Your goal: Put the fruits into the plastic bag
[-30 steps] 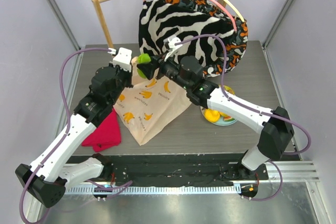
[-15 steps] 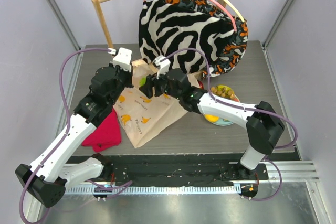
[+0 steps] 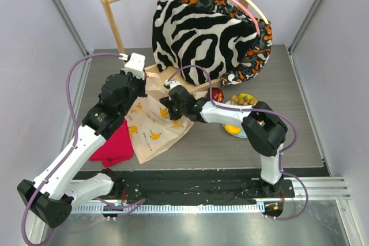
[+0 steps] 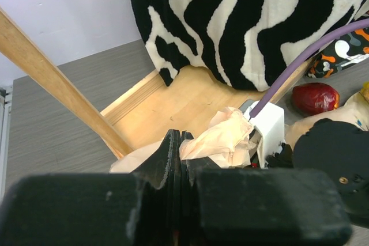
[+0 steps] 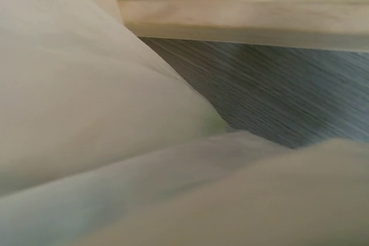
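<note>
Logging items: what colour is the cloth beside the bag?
The cloth is red; top view.

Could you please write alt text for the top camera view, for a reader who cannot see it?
The left gripper pinches the top of a banana-print bag while the right gripper reaches in at its mouth. Right of them a plate holds fruits; a zebra garment hangs behind, and a red cloth lies at the left.
</note>
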